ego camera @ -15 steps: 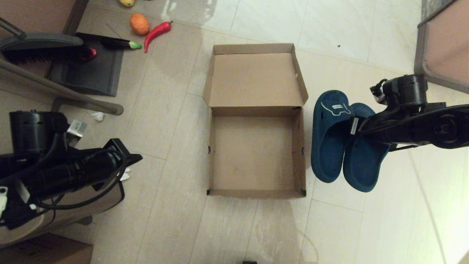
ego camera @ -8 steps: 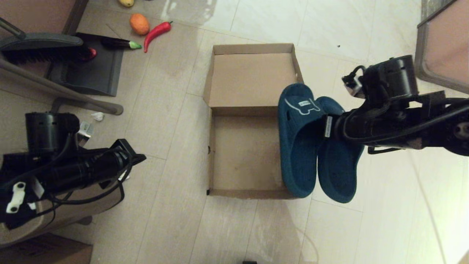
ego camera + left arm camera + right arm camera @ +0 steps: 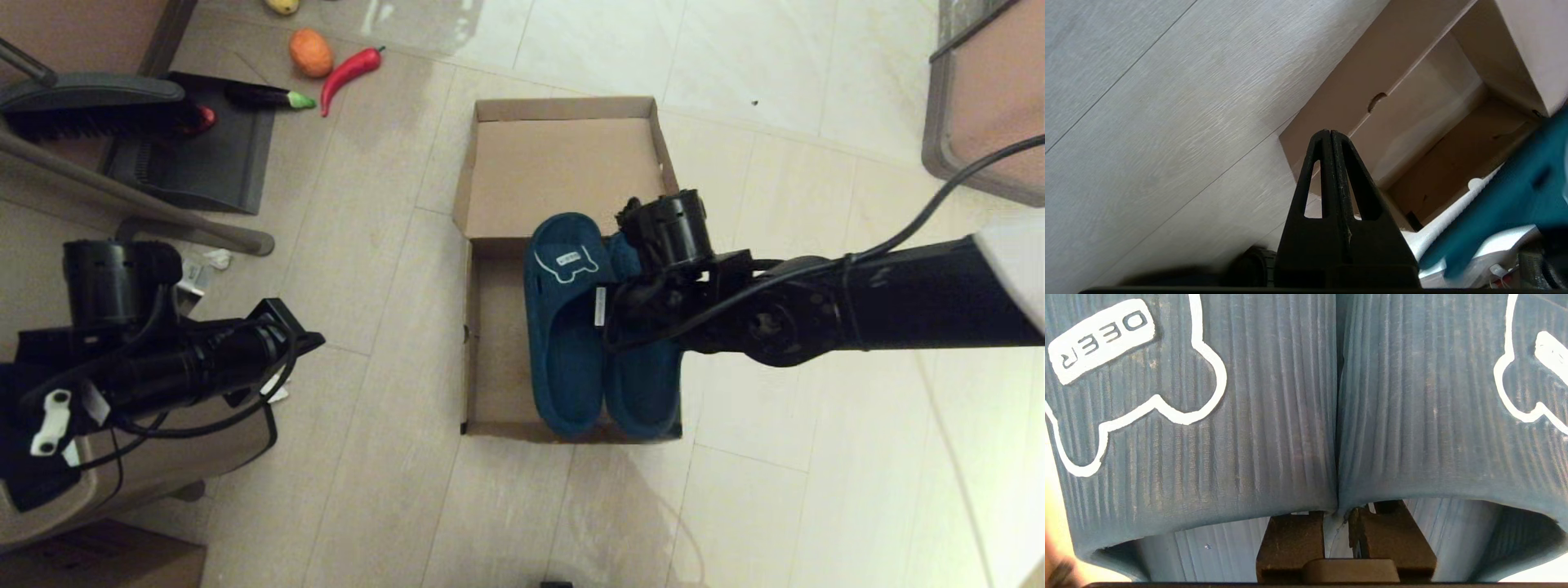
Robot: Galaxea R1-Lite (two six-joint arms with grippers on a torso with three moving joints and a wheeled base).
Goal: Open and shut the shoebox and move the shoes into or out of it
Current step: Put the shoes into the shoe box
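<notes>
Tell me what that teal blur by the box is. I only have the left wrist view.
Observer: That's the shoes, both held by the right pincer, which is shut on their two inner strap edges pressed together.
Operator: Over the box or beside it?
Observer: Over the shoebox, on its right half. The left half shows bare cardboard.
Operator: Lid in the way?
Observer: No, the lid is folded fully open on the far side of the box.
Operator: Are they seated?
Observer: Can't tell. In the head view their heels overlap the near wall.
</notes>
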